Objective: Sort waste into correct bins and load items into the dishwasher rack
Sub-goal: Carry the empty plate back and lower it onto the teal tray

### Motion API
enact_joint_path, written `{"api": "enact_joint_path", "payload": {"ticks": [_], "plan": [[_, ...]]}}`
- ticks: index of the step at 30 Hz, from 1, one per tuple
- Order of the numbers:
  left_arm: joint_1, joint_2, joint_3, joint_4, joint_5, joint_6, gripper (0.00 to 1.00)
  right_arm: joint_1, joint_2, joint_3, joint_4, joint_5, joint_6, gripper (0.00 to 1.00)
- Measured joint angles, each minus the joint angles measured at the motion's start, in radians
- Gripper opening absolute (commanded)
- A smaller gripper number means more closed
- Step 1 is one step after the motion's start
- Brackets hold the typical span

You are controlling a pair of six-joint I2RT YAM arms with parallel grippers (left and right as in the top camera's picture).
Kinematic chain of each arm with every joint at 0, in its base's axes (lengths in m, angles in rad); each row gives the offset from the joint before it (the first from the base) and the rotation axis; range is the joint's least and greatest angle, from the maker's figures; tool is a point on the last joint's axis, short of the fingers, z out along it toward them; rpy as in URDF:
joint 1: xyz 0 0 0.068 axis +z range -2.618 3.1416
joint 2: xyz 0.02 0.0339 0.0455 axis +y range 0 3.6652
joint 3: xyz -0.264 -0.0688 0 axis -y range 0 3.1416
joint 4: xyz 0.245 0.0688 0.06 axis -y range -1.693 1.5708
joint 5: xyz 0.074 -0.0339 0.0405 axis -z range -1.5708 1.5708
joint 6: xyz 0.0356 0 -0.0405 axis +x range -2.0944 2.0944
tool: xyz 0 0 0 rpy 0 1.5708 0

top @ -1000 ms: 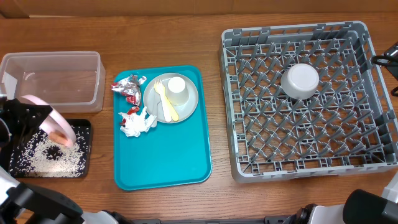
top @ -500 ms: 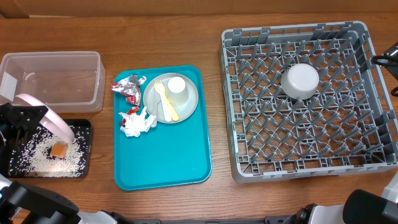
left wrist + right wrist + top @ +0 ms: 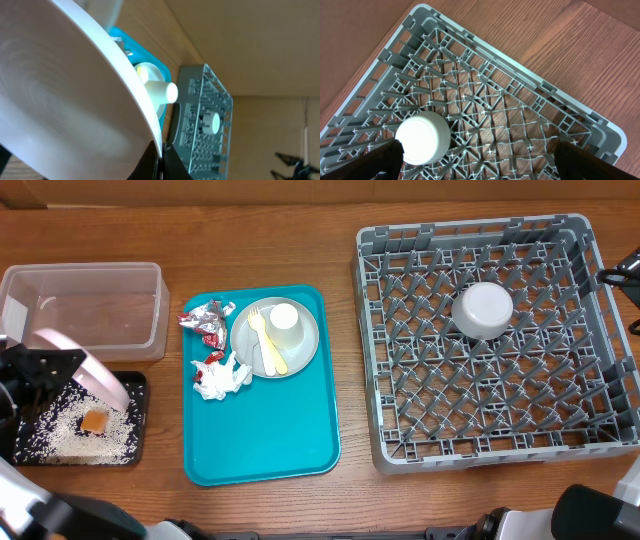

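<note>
Your left gripper (image 3: pixel 52 372) is clamped shut on the rim of the pink plate (image 3: pixel 95 375), holding it tilted over the black tray (image 3: pixel 139 385), which sits left of the teal tray (image 3: pixel 265 440) and holds rice (image 3: pixel 62 436) and an orange cube (image 3: pixel 95 420). The clear tub (image 3: pixel 85 310) lies behind it. On the teal tray rest the grey-green plate (image 3: pixel 303 340) with cup (image 3: pixel 285 320) and fork (image 3: pixel 262 340), a napkin (image 3: pixel 220 377) and wrappers (image 3: pixel 207 320). Right of it, the rack (image 3: pixel 366 350) holds a bowl (image 3: pixel 482 310); your right gripper (image 3: pixel 480 167) hangs above the rack wide open, empty.
</note>
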Motion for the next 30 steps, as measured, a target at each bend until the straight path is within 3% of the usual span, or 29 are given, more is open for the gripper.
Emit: {"api": "enact_joint_path", "payload": {"ticks": [6, 13, 20, 25, 30], "plan": [[-0.147, -0.233, 0.011, 0.022, -0.131, -0.111, 0.05, 0.0, 0.0, 0.0, 0.0, 0.0, 0.0, 1.0], [-0.443, -0.402, 0.018, 0.017, -0.389, -0.338, 0.04, 0.0, 0.0, 0.0, 0.0, 0.0, 0.0, 1.0], [-0.757, -0.422, 0.018, 0.014, -0.585, -0.525, 0.04, 0.0, 0.0, 0.0, 0.0, 0.0, 0.0, 1.0], [-1.028, -0.394, -0.016, 0.028, -0.639, -0.562, 0.04, 0.0, 0.0, 0.0, -0.001, 0.0, 0.0, 1.0], [-1.281, -0.335, -0.144, 0.146, -0.732, -0.661, 0.04, 0.0, 0.0, 0.0, 0.0, 0.0, 0.0, 1.0]]}}
